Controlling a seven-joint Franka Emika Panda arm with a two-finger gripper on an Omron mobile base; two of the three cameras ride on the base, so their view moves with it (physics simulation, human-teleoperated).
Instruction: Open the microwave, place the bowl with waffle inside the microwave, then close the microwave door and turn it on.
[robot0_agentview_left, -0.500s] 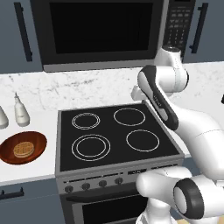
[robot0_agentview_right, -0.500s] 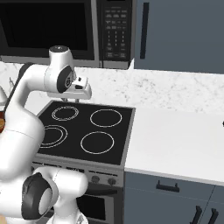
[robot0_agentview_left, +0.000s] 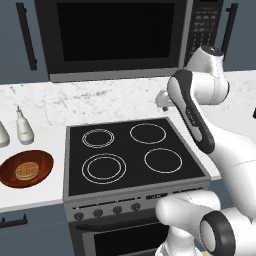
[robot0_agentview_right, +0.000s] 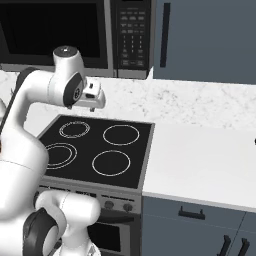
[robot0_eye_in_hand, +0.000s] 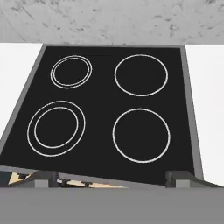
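The microwave (robot0_agentview_left: 115, 40) hangs above the stove with the microwave door (robot0_agentview_right: 50, 30) shut; its keypad (robot0_agentview_right: 131, 32) is on the right side. The reddish-brown bowl (robot0_agentview_left: 42, 162) sits on the counter left of the stove, with the waffle (robot0_agentview_left: 26, 171) lying in it. My gripper (robot0_eye_in_hand: 113, 179) hovers over the front of the stove, pointing down, well away from the bowl and below the microwave. Its dark fingertips (robot0_eye_in_hand: 43, 177) stand wide apart with nothing between them. The hand (robot0_agentview_right: 92, 97) also shows from the right.
The black four-ring stove (robot0_agentview_left: 131, 155) lies under the hand, knobs along its front. Two small white bottles (robot0_agentview_left: 22, 127) stand behind the bowl. White counter (robot0_agentview_right: 200, 165) stretches to the right of the stove, and dark cabinets (robot0_agentview_right: 205, 40) flank the microwave.
The arm's wrist has risen a little. The hand is over the front of the stove, and the bowl and the door have not moved.
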